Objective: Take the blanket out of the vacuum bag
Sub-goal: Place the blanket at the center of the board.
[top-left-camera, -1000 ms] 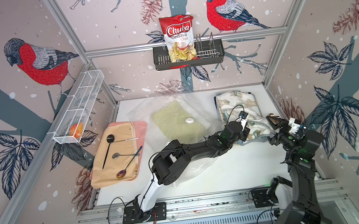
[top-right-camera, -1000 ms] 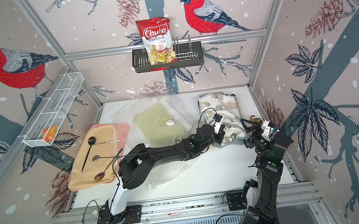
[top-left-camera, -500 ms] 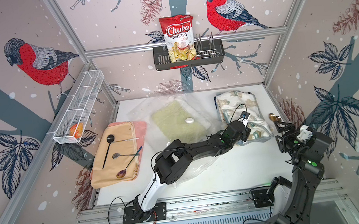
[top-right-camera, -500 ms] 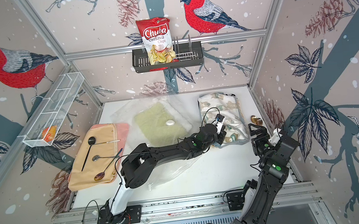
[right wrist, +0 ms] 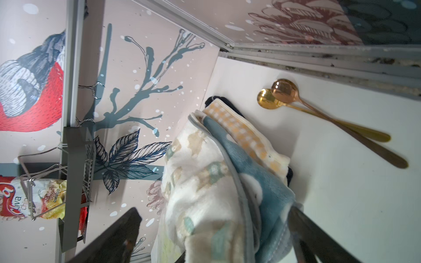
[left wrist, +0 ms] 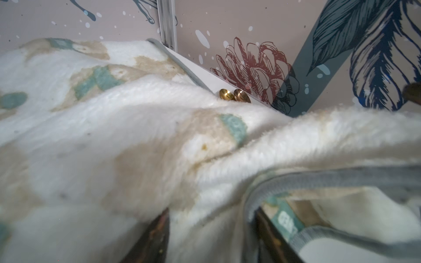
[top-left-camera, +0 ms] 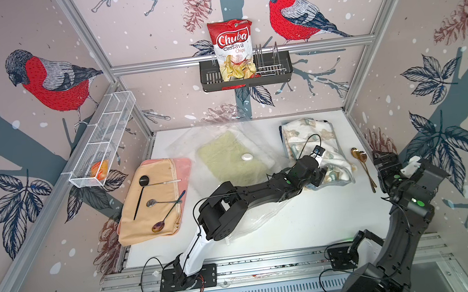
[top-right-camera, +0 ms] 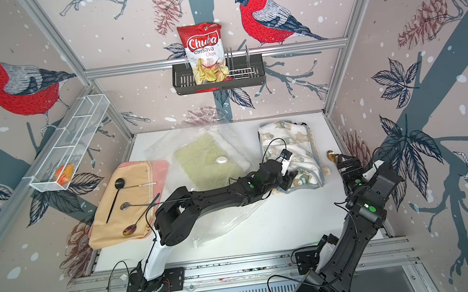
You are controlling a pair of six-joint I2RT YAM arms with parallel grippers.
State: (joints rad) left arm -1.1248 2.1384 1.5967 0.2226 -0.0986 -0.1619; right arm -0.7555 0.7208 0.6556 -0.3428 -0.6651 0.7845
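Fleecy cloth blanket (left wrist: 136, 136); crinkly glossy plastic vacuum bag (top-left-camera: 185, 146).

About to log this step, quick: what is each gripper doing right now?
Left gripper: open, jaws apart against the patterned blanket, not clamping it.
Right gripper: open, holding nothing, beside the blanket.

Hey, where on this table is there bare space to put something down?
The white table is bare at the near edge, between the left arm's base and the right arm, in front of the patterned blanket. It is crowded elsewhere: vacuum bag in the middle, spoons on folded cloth left, two gold spoons right.
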